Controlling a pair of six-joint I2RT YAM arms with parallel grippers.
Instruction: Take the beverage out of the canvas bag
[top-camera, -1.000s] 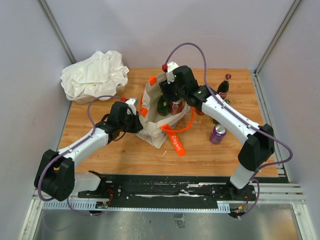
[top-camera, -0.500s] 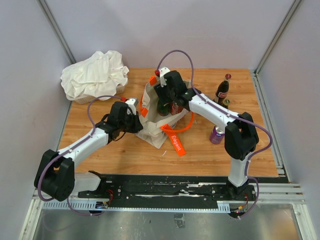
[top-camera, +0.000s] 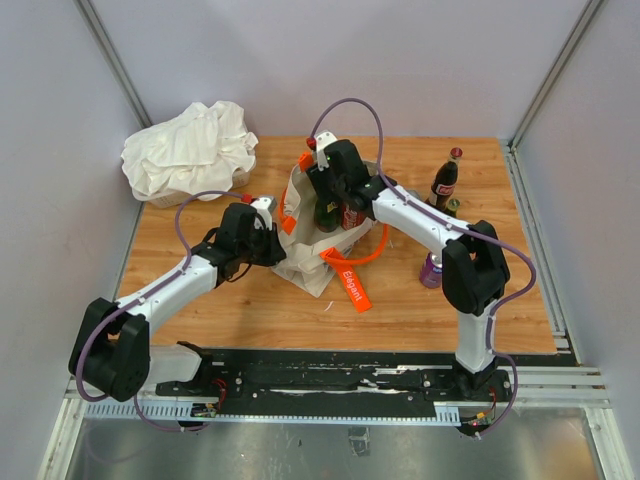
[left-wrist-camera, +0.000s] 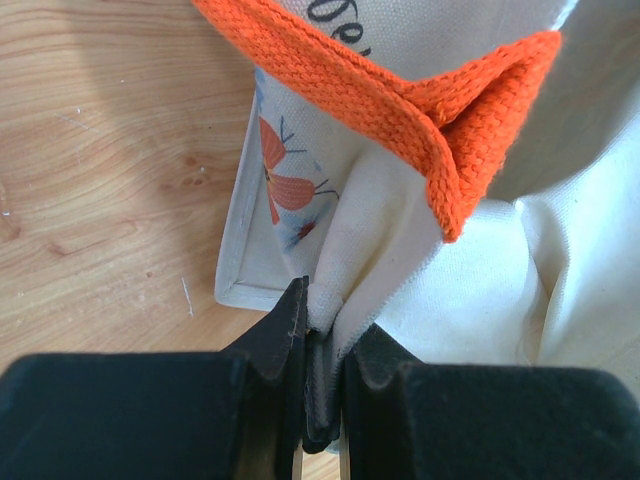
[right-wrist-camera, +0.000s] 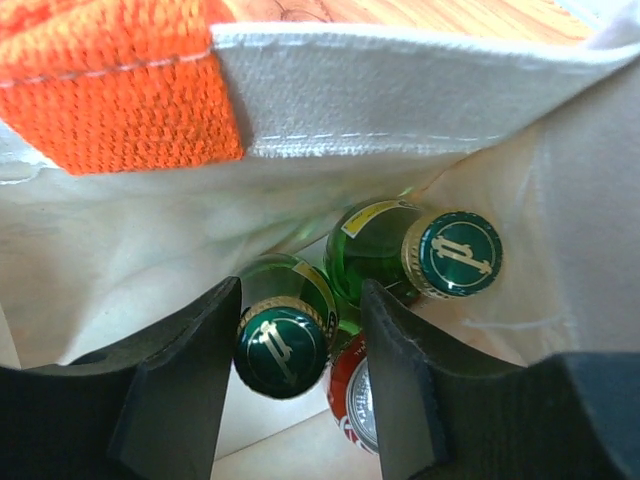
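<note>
Reading from the largest thing down, you have a wood-grain table (top-camera: 240, 315) with the canvas bag (top-camera: 308, 268) standing at its middle. The bag is a cream, boxy woven tote with its mouth open, ribbed orange webbing handles (left-wrist-camera: 400, 95) and an orange flower print on one side. A crumpled white cloth heap (top-camera: 190, 150) sits at the far left corner. Your left gripper (left-wrist-camera: 322, 340) is pinched narrow on a fold of the bag's side wall. Your right gripper (right-wrist-camera: 298, 300) reaches into the mouth, fingers half-spread either side of the green glass bottle (right-wrist-camera: 290, 283), with a gap showing on one side. That bottle stands inside the bag, and its crimped dark-green cap (right-wrist-camera: 283, 352) is gold-rimmed. A second green bottle (right-wrist-camera: 375, 245) leans beside it. A red can (right-wrist-camera: 350, 400) lies partly hidden beneath, and the bag's floor is mostly out of sight.
</note>
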